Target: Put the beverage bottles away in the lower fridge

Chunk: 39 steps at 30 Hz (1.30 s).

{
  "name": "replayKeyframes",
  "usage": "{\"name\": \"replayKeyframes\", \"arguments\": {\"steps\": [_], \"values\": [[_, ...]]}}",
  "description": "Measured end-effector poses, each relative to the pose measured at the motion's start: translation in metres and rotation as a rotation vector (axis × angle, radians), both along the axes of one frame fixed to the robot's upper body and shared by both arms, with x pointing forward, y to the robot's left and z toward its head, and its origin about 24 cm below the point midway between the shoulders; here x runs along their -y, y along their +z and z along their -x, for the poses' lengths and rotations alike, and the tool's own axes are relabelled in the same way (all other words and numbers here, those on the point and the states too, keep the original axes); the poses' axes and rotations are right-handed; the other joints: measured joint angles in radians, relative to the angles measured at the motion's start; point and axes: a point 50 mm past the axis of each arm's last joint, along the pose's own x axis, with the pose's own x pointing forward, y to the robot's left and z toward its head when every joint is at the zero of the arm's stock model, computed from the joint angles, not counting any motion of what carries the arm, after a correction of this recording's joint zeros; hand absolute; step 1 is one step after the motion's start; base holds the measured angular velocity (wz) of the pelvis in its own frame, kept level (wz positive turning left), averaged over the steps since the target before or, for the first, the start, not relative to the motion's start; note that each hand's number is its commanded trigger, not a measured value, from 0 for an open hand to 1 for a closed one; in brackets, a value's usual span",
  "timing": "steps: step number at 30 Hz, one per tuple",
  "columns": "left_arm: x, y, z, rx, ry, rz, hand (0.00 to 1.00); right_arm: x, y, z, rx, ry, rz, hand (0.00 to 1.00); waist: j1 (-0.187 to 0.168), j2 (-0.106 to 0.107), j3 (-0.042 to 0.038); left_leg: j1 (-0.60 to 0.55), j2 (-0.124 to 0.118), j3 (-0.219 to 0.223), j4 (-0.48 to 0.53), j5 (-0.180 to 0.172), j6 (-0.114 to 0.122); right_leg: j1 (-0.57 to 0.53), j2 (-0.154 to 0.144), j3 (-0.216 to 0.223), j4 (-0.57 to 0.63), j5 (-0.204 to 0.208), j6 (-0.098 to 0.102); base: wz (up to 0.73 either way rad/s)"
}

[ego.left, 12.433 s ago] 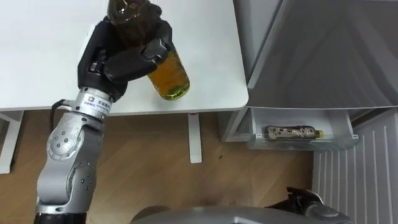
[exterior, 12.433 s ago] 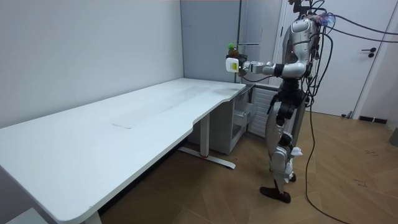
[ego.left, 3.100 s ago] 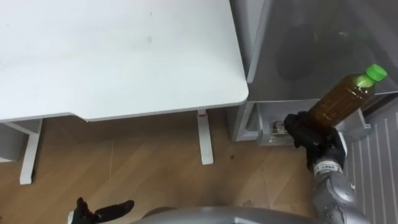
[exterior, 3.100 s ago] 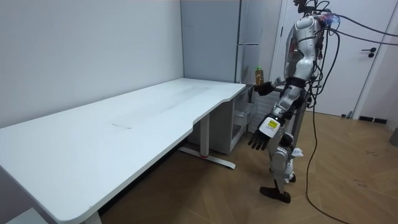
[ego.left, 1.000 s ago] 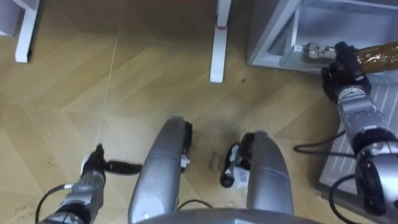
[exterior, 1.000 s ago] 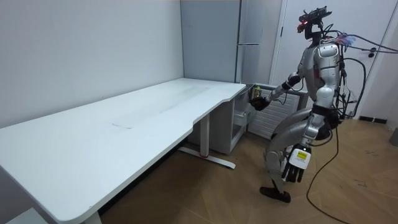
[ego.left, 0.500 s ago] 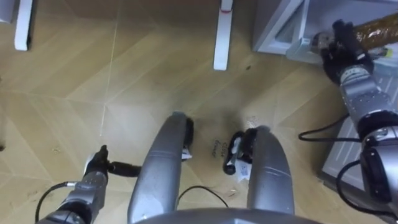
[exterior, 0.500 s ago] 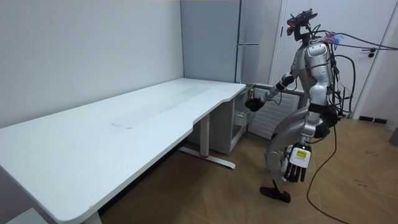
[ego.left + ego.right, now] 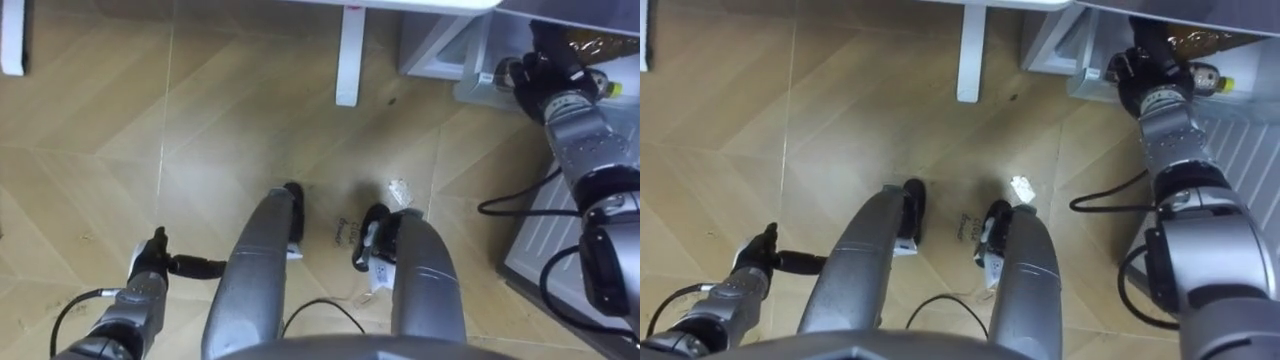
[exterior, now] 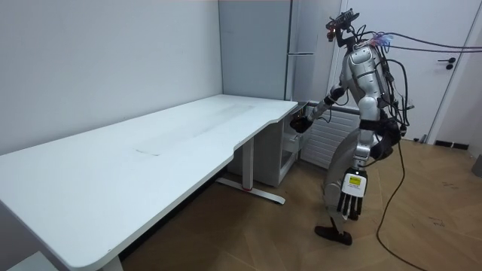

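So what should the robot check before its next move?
1. Drawer open: ok.
2. Bottle at the drawer: ok, it is by the right robot hand.
3. Bottle let go: not yet.
4. Room beside the other bottle lying in the drawer: cannot tell.
5. Left robot hand out of the way: ok, it is open and low beside the leg.

Tan wood-plank floor (image 9: 120, 150), white table leg (image 9: 348, 55), black right hand (image 9: 548, 68), amber-brown bottle (image 9: 590, 42).
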Motion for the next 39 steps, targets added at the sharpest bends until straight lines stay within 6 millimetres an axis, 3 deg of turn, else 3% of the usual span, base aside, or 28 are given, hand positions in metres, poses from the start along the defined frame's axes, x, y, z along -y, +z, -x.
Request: {"name": "replayKeyframes", "arguments": {"steps": [6, 20, 32, 39], "values": [[0.001, -0.001, 0.001, -0.016, -0.006, 0.002, 0.0, -0.004, 0.012, -0.011, 0.018, 0.018, 0.007, 0.0, 0.003, -0.004, 0.0055, 0.015, -0.007, -0.007, -0.044, 0.02, -0.002, 0.015, -0.003, -0.008, -0.037, 0.008, 0.002, 0.06], [0.003, -0.003, 0.004, -0.046, -0.017, -0.001, 0.0, 0.004, 0.011, -0.007, -0.01, -0.006, 0.024, 0.0, 0.008, 0.004, 0.0125, 0.027, -0.008, -0.021, -0.059, 0.022, -0.003, 0.039, 0.001, -0.031, -0.063, 0.015, 0.001, 0.01], [0.005, -0.002, 0.002, -0.027, -0.012, 0.015, 0.0, 0.006, 0.013, -0.008, -0.02, 0.025, 0.086, 0.0, -0.002, 0.004, 0.0121, 0.041, -0.003, -0.004, -0.094, 0.036, 0.003, 0.045, -0.003, -0.022, -0.096, 0.03, 0.006, -0.01], [0.005, -0.002, 0.001, -0.025, -0.017, 0.036, 0.0, 0.006, -0.002, 0.004, -0.057, 0.069, 0.087, 0.0, 0.002, 0.005, 0.0118, 0.129, -0.001, -0.002, -0.113, 0.036, 0.003, 0.14, 0.001, -0.03, -0.133, 0.038, 0.01, -0.01]]}}
